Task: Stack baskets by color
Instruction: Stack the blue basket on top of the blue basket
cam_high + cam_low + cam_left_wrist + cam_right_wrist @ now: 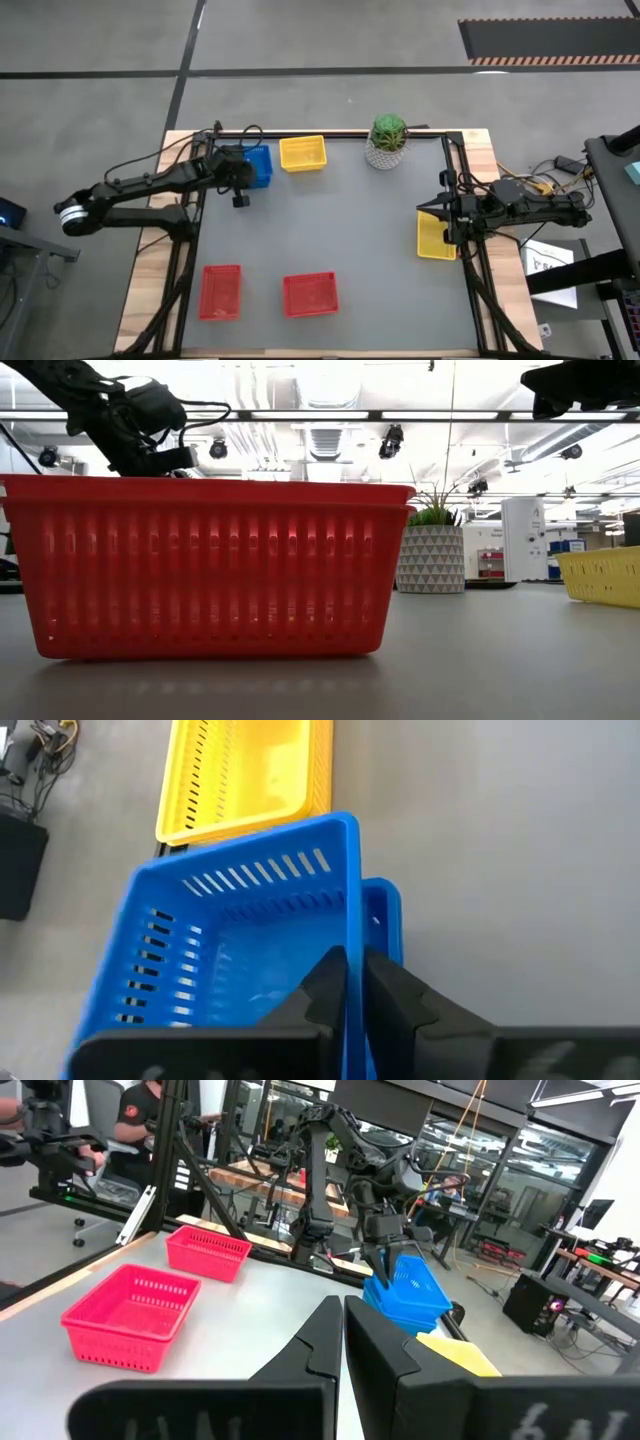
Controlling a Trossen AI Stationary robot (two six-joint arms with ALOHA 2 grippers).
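Note:
My left gripper (pixel 246 180) (pixel 352 965) is at the table's far left, shut on a blue basket (pixel 240 940) (pixel 258 165). This basket stands tilted over a second blue basket (pixel 386 910) (pixel 400 1318). A yellow basket (pixel 302 153) (pixel 250 770) lies just to the right of them. Another yellow basket (pixel 435 237) lies by the right edge, and two red baskets (pixel 221 291) (pixel 310 294) lie near the front edge. My right gripper (pixel 427 208) (pixel 343 1315) hovers shut and level at the right edge, above the yellow basket there. My left gripper pinches one side wall (pixel 352 935) of the blue basket at its rim, one finger (pixel 322 982) inside the basket and one (pixel 398 986) outside. The fingers slant down from the table's left. The basket is tilted over the lower blue basket; I cannot tell whether it rests in it.
A green plant in a white patterned pot (pixel 388 140) (pixel 432 550) stands at the far edge, right of the yellow basket. The grey mat's middle (pixel 340 225) holds nothing. In the low view a red basket (pixel 210 570) fills the foreground. People show in the room beyond.

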